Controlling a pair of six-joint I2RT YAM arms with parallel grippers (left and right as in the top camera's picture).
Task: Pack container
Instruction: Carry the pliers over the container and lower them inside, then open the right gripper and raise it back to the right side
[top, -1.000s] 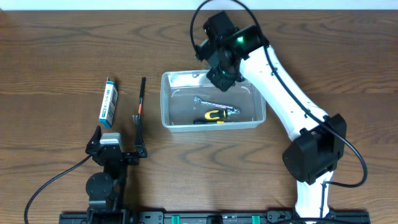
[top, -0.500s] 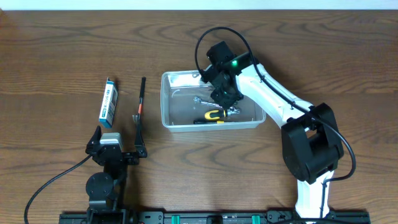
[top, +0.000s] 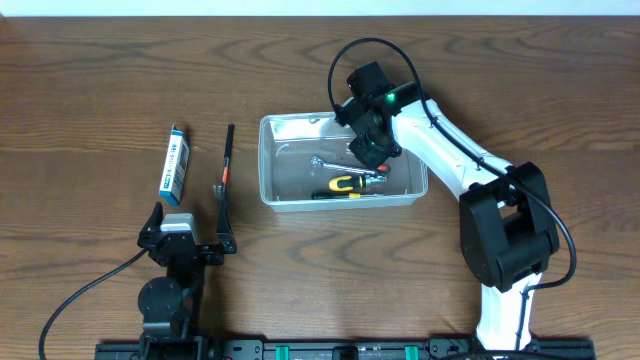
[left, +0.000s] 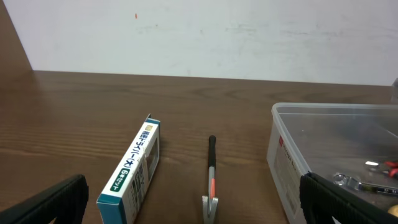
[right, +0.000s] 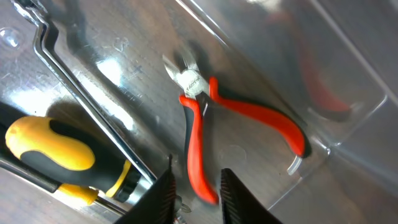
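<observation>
Brown wood-grain counter (top: 100, 80) under us, white wall (left: 217, 31) behind it in the left wrist view. The container (top: 266, 170) sits just right of the counter's middle, long side running left to right. We count 4 tools inside. A silver wrench (top: 335, 162) lies across the middle. A yellow-and-black screwdriver (top: 345, 186) and another black-handled tool lie along the near wall. Red-handled pliers (right: 205, 124) lie on the clear floor, and we see them best from the right wrist, since the arm hides most of them from overhead.

The right claw (top: 372, 150) is down in the container, over the wrench's right end. Its 2 fingers (right: 163, 196) straddle 1 red handle of the pliers. The gap between them is narrow, and we cannot tell if they pinch the handle or stand clear of it.

On the left, the left claw (top: 190, 243) rests near the counter's front edge, spread wide and holding nothing. Ahead of it, 2 things lie outside the container: a blue-and-white box (top: 175, 165) and, just right of it, a thin black tool (top: 226, 170) with an orange band, its near end close to the claw.
</observation>
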